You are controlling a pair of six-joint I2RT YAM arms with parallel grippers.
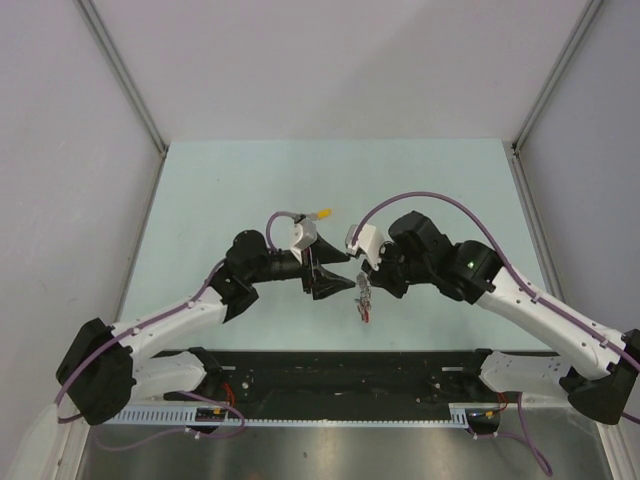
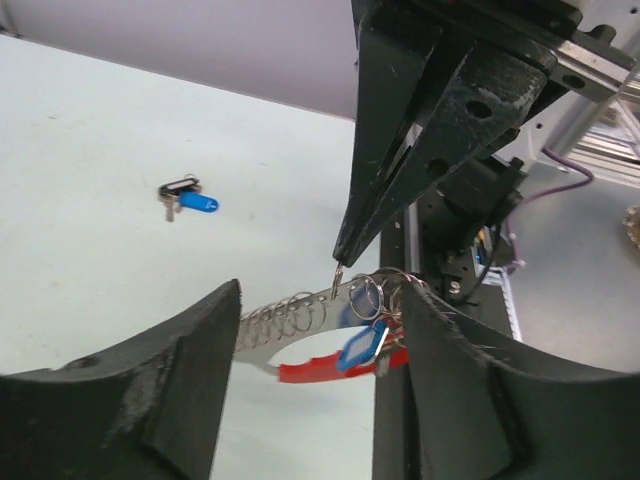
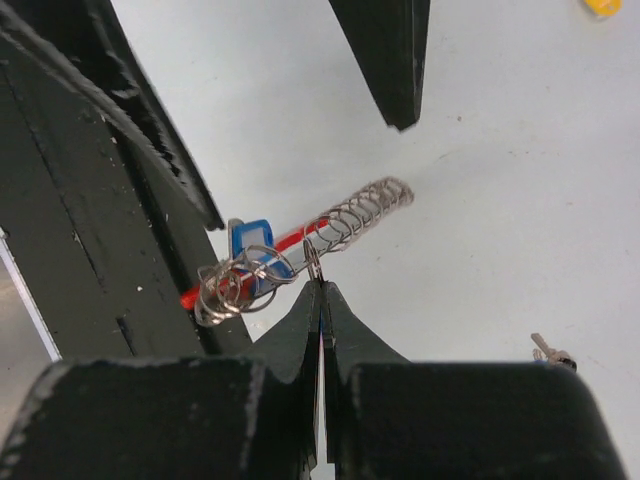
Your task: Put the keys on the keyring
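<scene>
1. Bench point(image 1: 200, 200): pale green. The work goes on above its middle, between both arms.
2. Right gripper point(image 3: 322, 292): fully closed, pinching one silver loop of the keyring point(image 2: 368, 295), which hangs clear of the bench.
3. Left gripper point(image 2: 320, 300): wide open, its fingers either side of the chain, gripping nothing.
4. Keyring: a silver ring, a short looped chain and a red strap. The hung blue-capped key point(image 2: 358, 348) sits among the loops.
5. Step in hand: probably handing the keyring from the right gripper to the left. The next move calls for fetching the loose blue-capped key point(image 2: 195, 202) lying apart, or the yellow-capped key point(image 1: 322, 212) at the far side.
</scene>
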